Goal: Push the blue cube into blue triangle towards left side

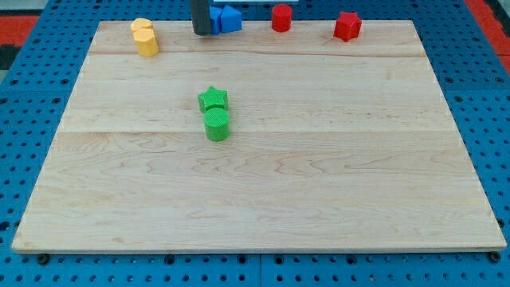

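Note:
Two blue blocks touch each other at the view's top edge of the board. The right one (232,19) looks like the blue triangle. The left one (215,17) is partly hidden by my rod, so its shape is unclear; it may be the blue cube. My tip (201,33) rests on the board right against the left side of the blue pair.
Two yellow blocks (145,37) sit together at the top left. A red cylinder (281,17) and a red star-like block (347,25) sit at the top right. A green star (213,99) touches a green cylinder (216,125) near the board's middle.

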